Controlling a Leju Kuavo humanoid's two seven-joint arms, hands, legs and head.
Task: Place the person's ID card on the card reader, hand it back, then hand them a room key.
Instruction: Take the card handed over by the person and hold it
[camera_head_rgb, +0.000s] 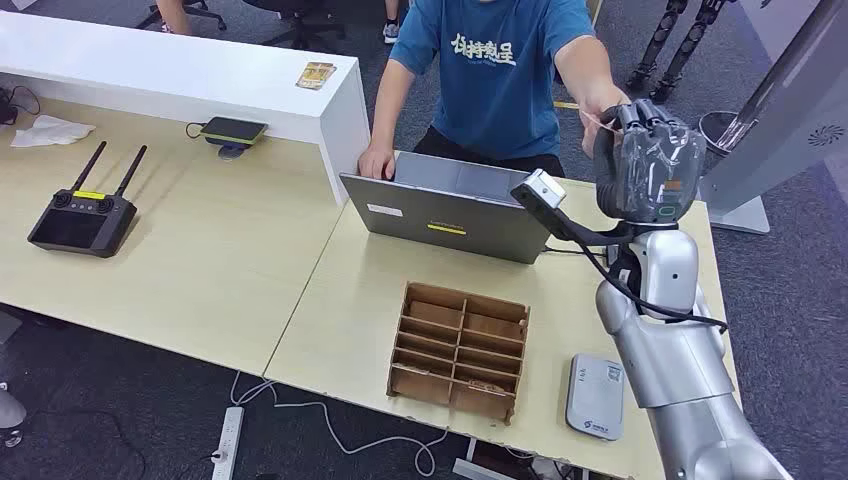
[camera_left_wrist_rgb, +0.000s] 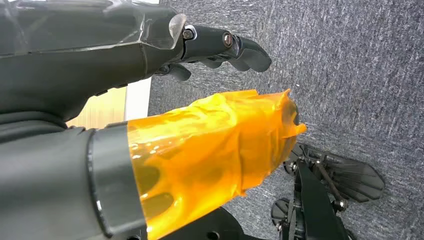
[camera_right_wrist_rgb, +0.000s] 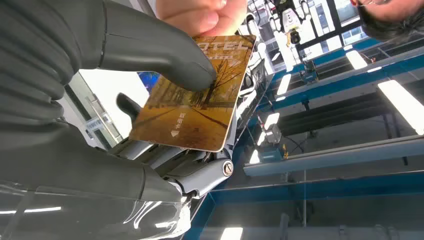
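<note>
Handover grip: right hand (camera_head_rgb: 648, 160), raised toward the person (camera_head_rgb: 500, 70), pinches the hotel room key card (camera_right_wrist_rgb: 192, 97) so their fingers (camera_right_wrist_rgb: 202, 15) can take its free edge; left hand (camera_left_wrist_rgb: 150, 45) hangs empty, fingers loosely apart.

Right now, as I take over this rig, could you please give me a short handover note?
Right hand: raised toward the person, pinching a brown hotel card under its thumb; the person's fingers already grip the card's far edge.
Left hand: hangs over the carpet, holding nothing, fingers apart.
Card reader: on the table by the right arm, nothing on it. Wooden card rack beside it.
Done: judging by the hotel print, this looks like the room-key handover, so earlier steps seem finished.
Left: release the card once the person has it, then withdraw the arm.
</note>
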